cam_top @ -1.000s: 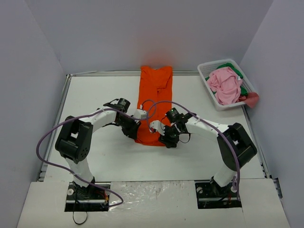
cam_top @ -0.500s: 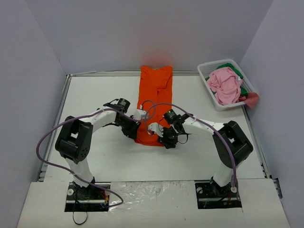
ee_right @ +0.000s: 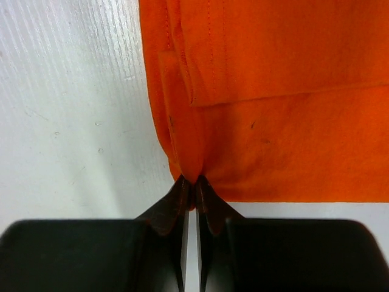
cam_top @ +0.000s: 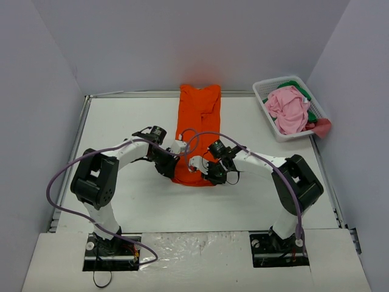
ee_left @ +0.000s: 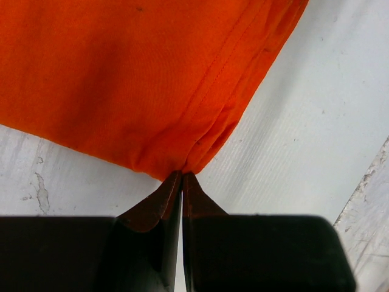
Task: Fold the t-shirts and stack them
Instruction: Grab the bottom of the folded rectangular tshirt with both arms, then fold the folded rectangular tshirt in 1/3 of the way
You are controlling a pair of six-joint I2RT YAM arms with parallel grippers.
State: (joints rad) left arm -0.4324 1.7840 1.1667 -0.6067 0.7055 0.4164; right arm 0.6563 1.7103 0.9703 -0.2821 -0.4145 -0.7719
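Note:
A bright orange t-shirt [cam_top: 198, 121] lies as a long narrow strip running from the back wall toward me. Its near end [cam_top: 192, 176] sits between both grippers. My left gripper [cam_top: 172, 167] is shut on the near left corner of the orange t-shirt [ee_left: 152, 79], pinching bunched cloth at its tips [ee_left: 182, 174]. My right gripper [cam_top: 209, 172] is shut on the near right corner of the orange shirt [ee_right: 267, 109], with a pleat of cloth between its tips [ee_right: 194, 179]. A pink t-shirt [cam_top: 288, 108] and a green one [cam_top: 311, 113] lie heaped at the back right.
The white slotted basket [cam_top: 266, 89] holding the pink and green shirts stands against the back right corner. A reddish piece of cloth [cam_top: 322, 126] hangs over its near rim. Purple cables loop over both arms. White table surface [cam_top: 127, 115] surrounds the strip.
The right gripper has slid slightly left onto the shirt's near right corner and closed on it. The left gripper stays shut on the left corner, unmoved.

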